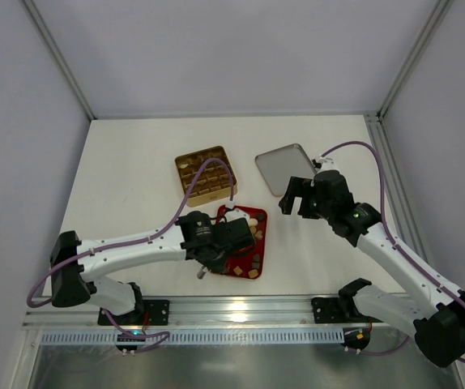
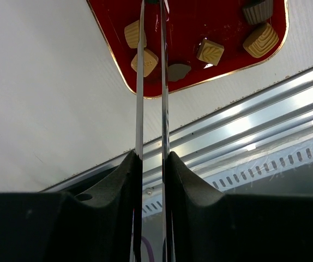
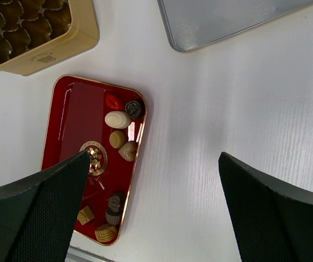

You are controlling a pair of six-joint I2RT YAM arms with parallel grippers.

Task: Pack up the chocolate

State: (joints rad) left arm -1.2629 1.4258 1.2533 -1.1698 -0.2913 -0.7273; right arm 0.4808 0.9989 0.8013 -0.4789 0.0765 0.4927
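Looking down on the worktop (image 1: 135, 162): gold box (image 1: 204, 172) at the back, grey lid (image 1: 285, 168) beside it, red tray (image 3: 77, 114) nearer the arms. Chocolate (image 3: 118, 119) sits loose on the tray, and I can't tell if any box cell is filled. Left tool (image 2: 152, 164) is squeezed narrow on tweezers (image 2: 139, 82) reaching over the tray. The tips are out of shot, so no idea if a piece is pinched. Right tool (image 3: 154, 158) hangs wide, holding nothing. I'd call this the pick step. Next needs a firm pinch, a lift, then a box cell. Writing candidates are the tray's gold emblem (image 3: 94, 157), a small mark on the gold box's side and raised lettering on one chocolate, unreadable.
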